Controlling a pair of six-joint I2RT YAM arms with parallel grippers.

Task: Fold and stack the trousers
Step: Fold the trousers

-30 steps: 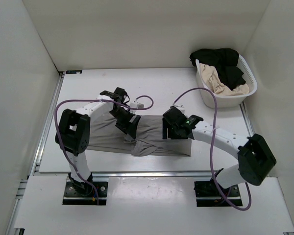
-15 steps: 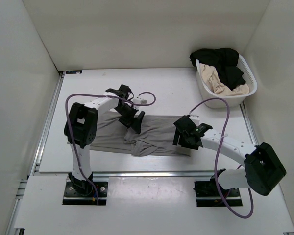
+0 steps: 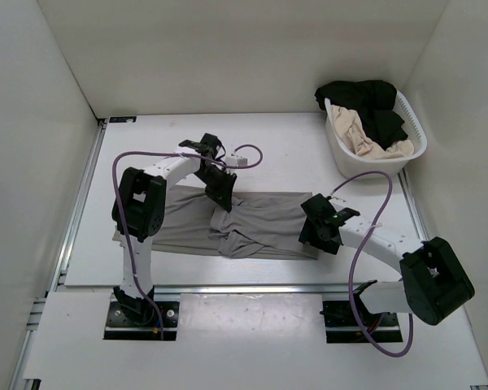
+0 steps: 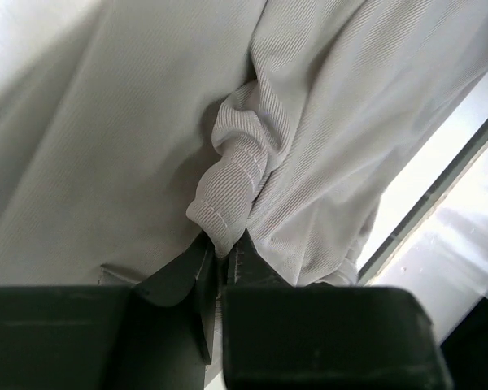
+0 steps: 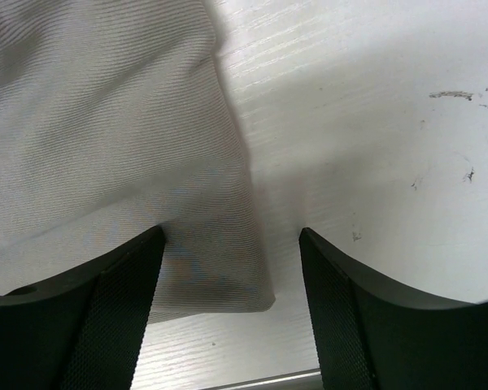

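From above, your left gripper (image 3: 224, 197) is pressing down on the grey trousers (image 3: 260, 223) just left of centre. It has moved slightly toward 1 o'clock over the last second. Its jaws were spread wide half a second ago and are now pinching tight on a rolled, stitched hem fold, as the left wrist view shows. The elbow of that arm has also swung farther out over the white table (image 3: 285, 146).

The trousers are lying flat across the middle of the table, running from 9 o'clock to 3 o'clock. They are bunching into creases near the centre and have barely moved.

Your right gripper (image 3: 315, 230) has slid toward 4 o'clock since a second ago and is now hanging over the right end of the trousers. Its jaws are standing wide apart and gripping nothing. In the right wrist view the corner of the cloth is lying between the fingers (image 5: 106, 313), with bare table on the other side.

At 2 o'clock, well apart from the trousers, a white laundry basket (image 3: 374, 166) is sitting unmoved. A black garment (image 3: 366, 97) is spilling over its far rim, and a cream garment (image 3: 366, 140) is lying crumpled inside.
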